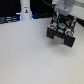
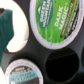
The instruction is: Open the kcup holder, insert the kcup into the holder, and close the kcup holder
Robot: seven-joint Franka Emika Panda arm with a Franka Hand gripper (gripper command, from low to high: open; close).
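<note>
The kcup holder (image 1: pixel 51 33) is the black boxy unit at the exterior view's upper right. My gripper (image 1: pixel 60 22) hangs right over it, its white body above; I cannot make out whether its fingers are open or shut. The wrist view looks straight down on the holder's black tray (image 2: pixel 35 50) of round wells. A kcup (image 2: pixel 57 21) with a green "Dark Magic" lid fills one well, and a teal-lidded kcup (image 2: pixel 22 74) fills another. A dark green gripper finger shows at the left edge. One well gapes empty. Only one finger shows in the wrist view.
A tall white bottle-shaped post (image 1: pixel 24 10) stands at the back, toward the exterior view's left. Dark objects (image 1: pixel 9 18) line the back edge beside it. The white tabletop (image 1: pixel 30 57) stretches in front of the holder.
</note>
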